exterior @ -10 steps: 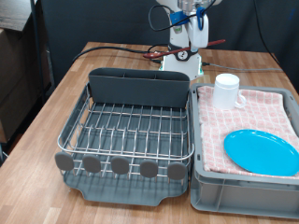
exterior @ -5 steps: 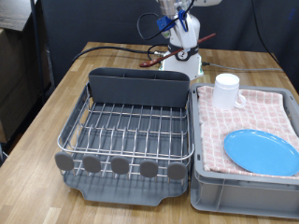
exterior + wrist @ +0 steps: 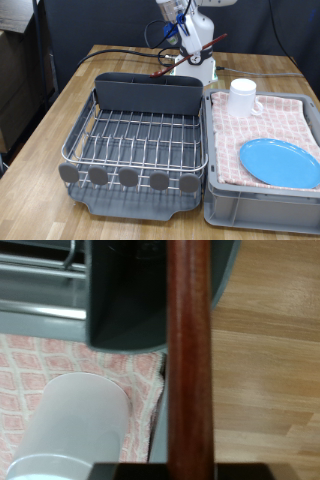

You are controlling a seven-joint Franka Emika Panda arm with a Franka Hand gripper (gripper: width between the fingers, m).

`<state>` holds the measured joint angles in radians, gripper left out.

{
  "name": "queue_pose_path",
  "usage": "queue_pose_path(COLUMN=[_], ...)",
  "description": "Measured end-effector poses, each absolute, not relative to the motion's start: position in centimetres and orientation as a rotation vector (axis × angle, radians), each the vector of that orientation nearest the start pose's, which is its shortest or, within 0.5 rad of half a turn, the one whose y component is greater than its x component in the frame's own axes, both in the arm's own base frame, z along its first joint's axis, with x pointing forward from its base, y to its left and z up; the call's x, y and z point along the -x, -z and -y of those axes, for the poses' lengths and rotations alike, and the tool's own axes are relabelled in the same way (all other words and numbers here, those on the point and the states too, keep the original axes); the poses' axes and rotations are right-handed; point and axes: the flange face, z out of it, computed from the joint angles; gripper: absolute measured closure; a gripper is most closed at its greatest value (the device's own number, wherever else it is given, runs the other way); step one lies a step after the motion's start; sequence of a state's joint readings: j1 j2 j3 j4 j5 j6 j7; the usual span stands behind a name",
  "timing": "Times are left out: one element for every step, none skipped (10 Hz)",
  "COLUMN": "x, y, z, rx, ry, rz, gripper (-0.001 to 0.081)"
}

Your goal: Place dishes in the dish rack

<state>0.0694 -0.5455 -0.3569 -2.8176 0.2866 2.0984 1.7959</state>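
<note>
One spoon in the claw (raised); one mug, one plate.

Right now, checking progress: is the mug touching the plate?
Apart. The exterior view shows the mug and the plate both on the pink cloth, with bare cloth between them.
</note>
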Motion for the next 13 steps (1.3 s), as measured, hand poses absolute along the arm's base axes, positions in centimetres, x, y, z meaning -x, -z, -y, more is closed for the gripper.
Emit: queue_pose_path(x=[-31.5,-31.4,-31.4,-31.4,-31.4,-31.4,-31.4,-31.4,-31.4,-31.4,-31.4,-31.4,-31.5], y=[-33.0,-32.4,-32.0,-31.6,-31.3,-31.0,-30.6,-30.3,-30.0,-29.7,-29.4,-29.1,-28.8], z=[7.3,8.3,9.2,10.0,10.6,11.0,11.5,11.8,11.9,11.9,11.7,11.5,11.2], rx=[1.328,1.32,1.325,1.329,1.33,1.327,1.325,1.324,1.324,1.324,1.328,1.328,1.341], ry=[-0.713,-0.749,-0.77,-0.779,-0.786,-0.785,-0.779,-0.773,-0.758,-0.739,-0.729,-0.72,-0.688], rz=[-2.584,-2.565,-2.546,-2.534,-2.529,-2.527,-2.526,-2.527,-2.536,-2.544,-2.549,-2.559,-2.58], gripper=[0.0708,0.0708,0.0708,0.0708,0.0708,0.0708,0.0708,0.0708,0.0683,0.0526,0.0526,0.0362,0.0362])
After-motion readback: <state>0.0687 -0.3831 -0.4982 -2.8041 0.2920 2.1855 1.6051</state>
